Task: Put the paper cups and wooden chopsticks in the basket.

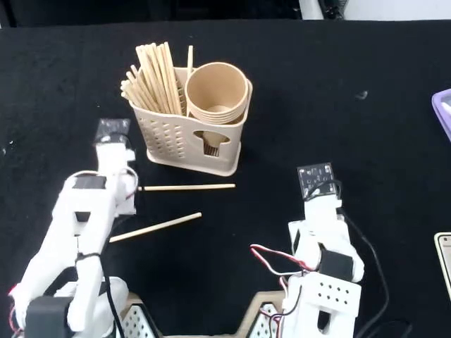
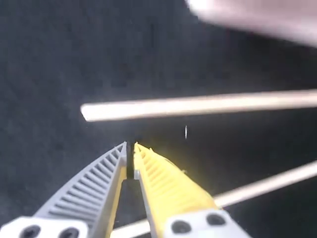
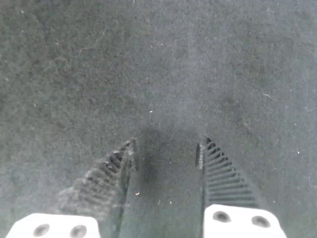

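Observation:
A cream basket [image 1: 184,137] stands at the back middle of the black table. It holds a bundle of wooden chopsticks [image 1: 151,77] and a stack of paper cups [image 1: 217,91]. Two loose chopsticks lie in front of it, one level [image 1: 189,187] and one slanted [image 1: 155,227]. In the left wrist view my left gripper [image 2: 130,147] is shut and empty, its tips just short of the near end of the level chopstick [image 2: 198,105]. The slanted chopstick [image 2: 267,184] runs behind its yellow finger. My right gripper [image 3: 166,148] hangs open over bare cloth, on the right arm [image 1: 320,211].
A purple object [image 1: 442,111] and a pale flat thing [image 1: 445,257] sit at the table's right edge. The left arm [image 1: 88,211] stands left of the loose chopsticks. The basket's pale edge [image 2: 257,20] shows blurred beyond the left gripper.

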You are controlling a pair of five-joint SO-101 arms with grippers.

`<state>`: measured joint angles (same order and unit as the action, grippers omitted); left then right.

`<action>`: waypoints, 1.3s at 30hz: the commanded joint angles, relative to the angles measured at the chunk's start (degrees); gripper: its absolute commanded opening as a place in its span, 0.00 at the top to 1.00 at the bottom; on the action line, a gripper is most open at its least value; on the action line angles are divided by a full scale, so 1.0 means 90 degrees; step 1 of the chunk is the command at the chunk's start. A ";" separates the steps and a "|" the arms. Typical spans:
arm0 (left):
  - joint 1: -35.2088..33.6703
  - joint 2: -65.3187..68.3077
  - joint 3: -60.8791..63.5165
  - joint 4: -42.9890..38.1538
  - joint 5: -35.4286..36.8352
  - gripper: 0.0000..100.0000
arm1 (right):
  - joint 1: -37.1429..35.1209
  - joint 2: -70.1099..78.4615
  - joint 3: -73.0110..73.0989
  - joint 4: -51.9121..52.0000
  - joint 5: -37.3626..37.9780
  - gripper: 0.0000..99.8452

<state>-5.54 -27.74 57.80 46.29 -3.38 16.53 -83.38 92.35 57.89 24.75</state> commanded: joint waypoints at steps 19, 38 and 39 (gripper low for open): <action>0.0151 0.0752 -0.0327 -0.0303 -0.0059 0.97 | 0.0107 0.0005 -0.0034 -0.0117 0.0020 0.80; 0.0200 -0.1045 0.0943 -0.2393 0.0625 0.97 | 0.0107 0.0005 -0.0034 -0.0117 0.0020 0.80; 0.0200 -0.0879 0.1001 -0.2530 0.0635 0.97 | 0.0107 0.0005 -0.0034 -0.0117 0.0020 0.80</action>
<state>-5.01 -36.44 64.13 33.36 1.01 16.53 -83.38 92.35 57.89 24.75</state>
